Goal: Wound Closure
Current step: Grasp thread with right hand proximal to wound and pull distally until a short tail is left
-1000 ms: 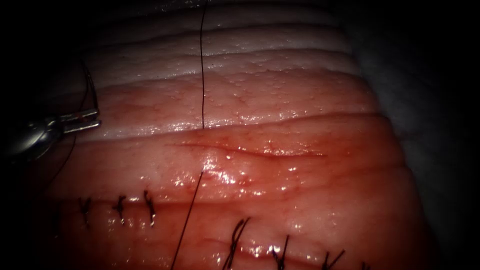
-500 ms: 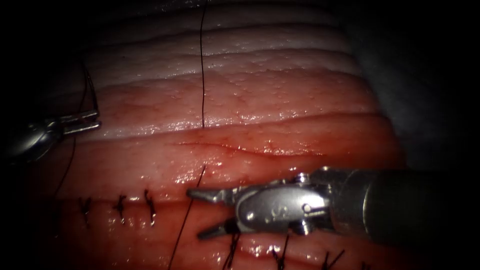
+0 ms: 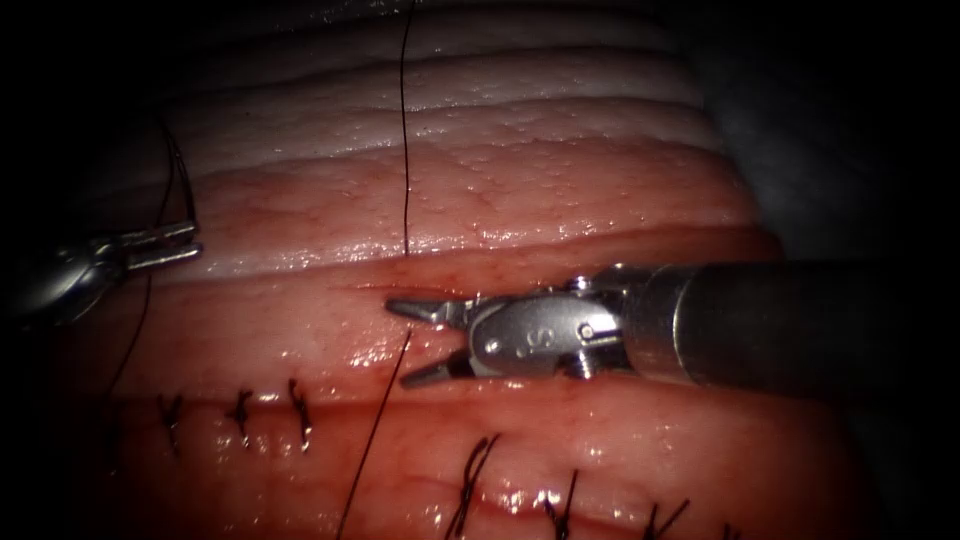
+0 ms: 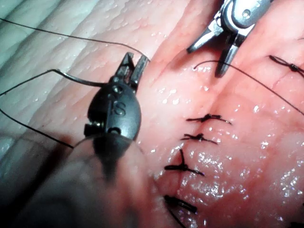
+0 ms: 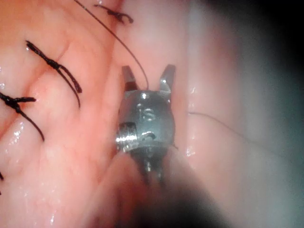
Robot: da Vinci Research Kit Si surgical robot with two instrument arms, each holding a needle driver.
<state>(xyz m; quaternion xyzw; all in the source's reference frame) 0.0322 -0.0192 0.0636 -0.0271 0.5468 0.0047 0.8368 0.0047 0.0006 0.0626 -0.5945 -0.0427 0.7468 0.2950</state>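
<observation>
At the left edge my left tool has its jaws shut on the curved needle, gripped near one end; the needle is out of the tissue, with its arc rising above the jaws. In the left wrist view the same tool holds the needle. The thread comes down from the top, enters the tissue above the cut and leaves it below. My right tool stands open around that exit, holding nothing. The right wrist view shows the thread between its open jaws.
Finished stitches with dark knots lie lower on the tissue, a row at the left and another toward the right. The right tool's shaft lies across the right half of the tissue. Red fluid glistens around the cut.
My right tool came in from the right with open jaws, then moved up and left to the thread's exit. The left tool and the needle stayed still.
</observation>
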